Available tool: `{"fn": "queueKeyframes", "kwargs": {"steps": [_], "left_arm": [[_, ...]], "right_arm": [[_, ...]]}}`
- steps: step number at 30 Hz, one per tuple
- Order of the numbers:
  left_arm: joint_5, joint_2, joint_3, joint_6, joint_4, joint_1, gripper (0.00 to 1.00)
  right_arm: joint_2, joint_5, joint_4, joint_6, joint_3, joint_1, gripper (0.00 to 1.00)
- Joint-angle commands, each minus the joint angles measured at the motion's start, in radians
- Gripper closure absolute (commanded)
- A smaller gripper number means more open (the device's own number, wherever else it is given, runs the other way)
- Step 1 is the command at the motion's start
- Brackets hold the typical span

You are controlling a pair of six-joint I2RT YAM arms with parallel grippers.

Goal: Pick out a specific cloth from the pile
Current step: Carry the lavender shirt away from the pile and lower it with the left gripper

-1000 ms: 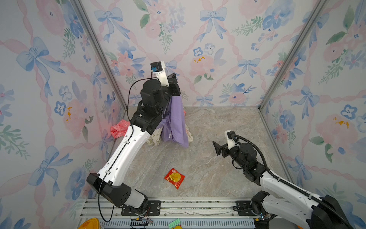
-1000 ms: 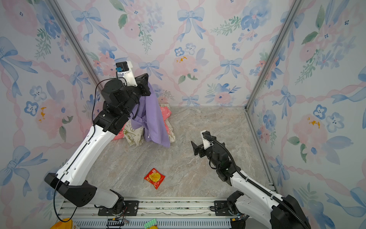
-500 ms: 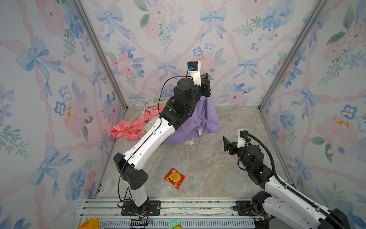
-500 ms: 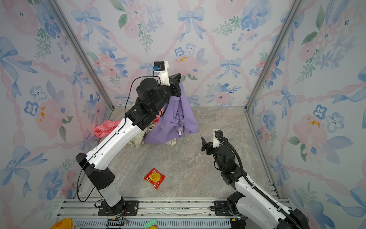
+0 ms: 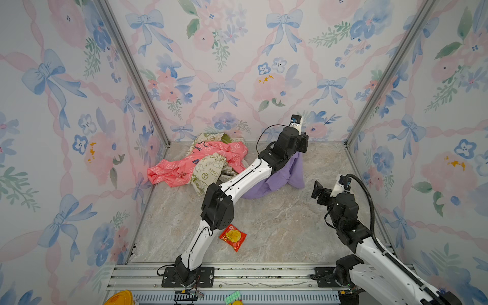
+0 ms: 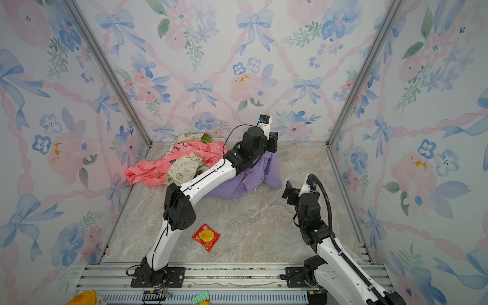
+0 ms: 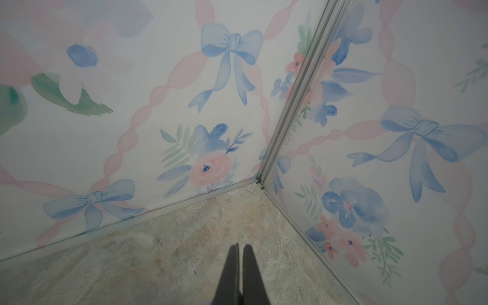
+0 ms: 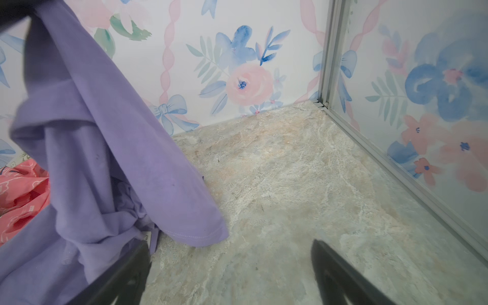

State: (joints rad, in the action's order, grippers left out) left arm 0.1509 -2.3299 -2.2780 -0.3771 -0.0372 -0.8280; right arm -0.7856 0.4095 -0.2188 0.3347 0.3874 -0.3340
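**Marble floor [image 5: 277,224], floral walls [image 5: 237,66]: cloth [image 5: 290,177] beside pile [image 5: 200,163]**

Step in hand, as I read it: separating cloth from pile. Cloth sits mid-frame in both top views, right of the pile at centre-left. Its top part hangs from left gripper [image 7: 240,247] and its lower folds lie on the floor. Arm [image 5: 245,177] hides the seam, so contact w/ pile: cannot tell. Left fingertips are pressed together in wrist view, and I log them as clamped on cloth. Right gripper [image 8: 229,243], at right in top views, has fingers wide apart, holding nothing, near the hem. Next move, imo: carry cloth further right, clear of pile, then release. Snack packet [image 5: 232,236] lies untouched, lower centre.
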Motion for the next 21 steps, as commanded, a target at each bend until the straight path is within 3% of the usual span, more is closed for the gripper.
{"fn": "queueKeyframes", "kwargs": {"steps": [1, 4, 9, 14, 21], "left_arm": [[-0.029, -0.083, -0.054, -0.058, 0.035, -0.014, 1.0], [-0.045, -0.146, -0.059, -0.07, 0.035, -0.02, 0.99], [-0.091, -0.153, -0.007, -0.05, 0.033, -0.022, 0.59], [0.006, 0.017, 0.173, 0.04, 0.033, -0.021, 0.21], [0.122, 0.33, 0.511, 0.114, 0.051, -0.019, 0.12]], "right_arm": [[0.039, 0.054, 0.023, 0.048, -0.03, 0.01, 0.03], [0.084, 0.077, 0.006, 0.055, -0.059, 0.012, 0.03], [0.111, 0.081, 0.009, 0.056, -0.067, 0.016, 0.03], [0.091, 0.078, 0.0, 0.06, -0.066, 0.018, 0.03], [0.048, 0.019, -0.03, 0.035, -0.056, 0.019, 0.03]]}}
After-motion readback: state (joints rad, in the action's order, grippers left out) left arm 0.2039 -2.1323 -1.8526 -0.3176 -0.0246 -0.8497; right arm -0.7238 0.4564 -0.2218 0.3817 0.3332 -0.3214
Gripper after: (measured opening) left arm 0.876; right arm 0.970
